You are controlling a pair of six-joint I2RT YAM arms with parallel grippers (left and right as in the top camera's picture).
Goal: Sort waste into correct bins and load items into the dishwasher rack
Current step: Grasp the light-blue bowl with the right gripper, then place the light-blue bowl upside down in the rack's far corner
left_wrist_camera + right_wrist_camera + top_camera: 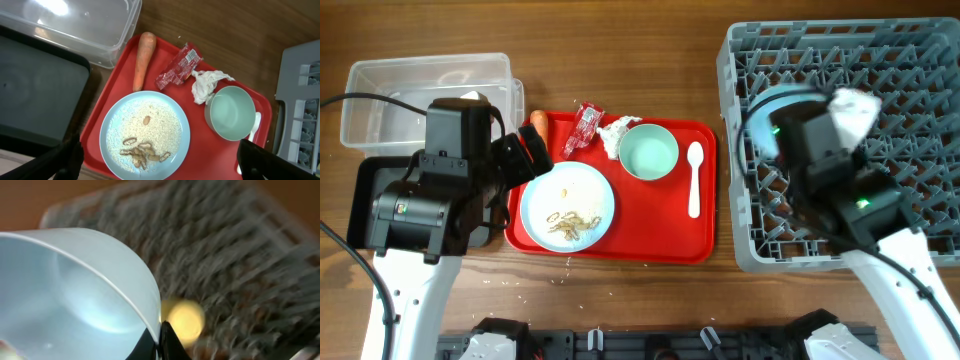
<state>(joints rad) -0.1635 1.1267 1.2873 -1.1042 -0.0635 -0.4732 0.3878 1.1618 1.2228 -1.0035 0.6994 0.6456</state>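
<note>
Pale blue bowl (75,295), clamped by its rim in the right gripper (162,342), hung over the dishwasher rack's (880,60) ten o'clock corner and probably needed tilting between pegs, clear of the blurred yellow cup (182,317), before release.

A brown wooden bench (620,60) fills the overhead view, its grain running from the left edge to the right edge. A flat red tray (658,218) lies on it near the middle, a little towards the left edge. The tray is rectangular with rounded corners and a low raised rim, and its surface is glossy. Its long sides run roughly along the near edge of the bench, turned slightly so that the right end sits a touch nearer that edge. A black rail (650,345) with small pale clips runs along the near edge. In the right wrist view the wood shows only as a blurred orange-brown band.
</note>
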